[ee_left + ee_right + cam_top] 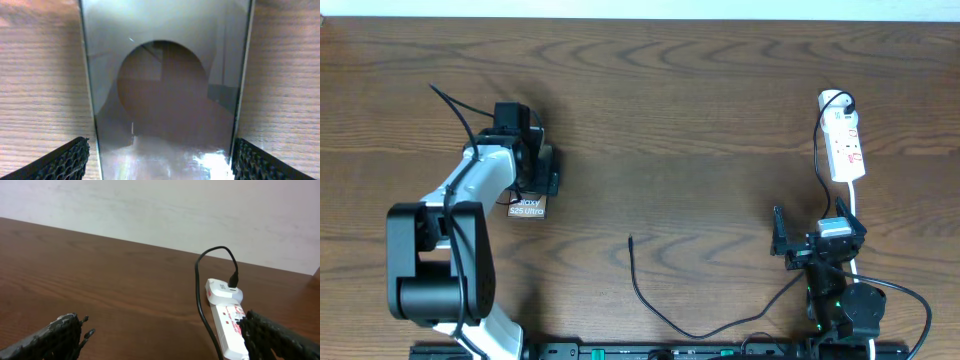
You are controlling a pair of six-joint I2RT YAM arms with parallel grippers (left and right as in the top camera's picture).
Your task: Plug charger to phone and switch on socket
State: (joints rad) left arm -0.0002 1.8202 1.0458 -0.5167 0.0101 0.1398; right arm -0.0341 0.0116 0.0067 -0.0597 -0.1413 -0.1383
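Note:
The phone (528, 207) lies flat on the table, its white lettering showing below my left gripper (525, 165). In the left wrist view the phone (165, 100) fills the space between the two open fingers (162, 167), which straddle its long edges with a thin gap on the left. The charger cable (650, 300) runs from the white adapter (834, 100) in the socket (844, 145) along the front edge to its plug tip (630, 238), which lies free mid-table. My right gripper (817, 235) is open and empty just in front of the socket (227, 330), with the adapter (222, 290) and cable (200, 295) ahead.
The socket's white cord (855, 215) runs toward the front past my right gripper. A thick black robot cable (455, 105) arcs over the left arm. A pale wall (175, 215) stands behind the table's far edge.

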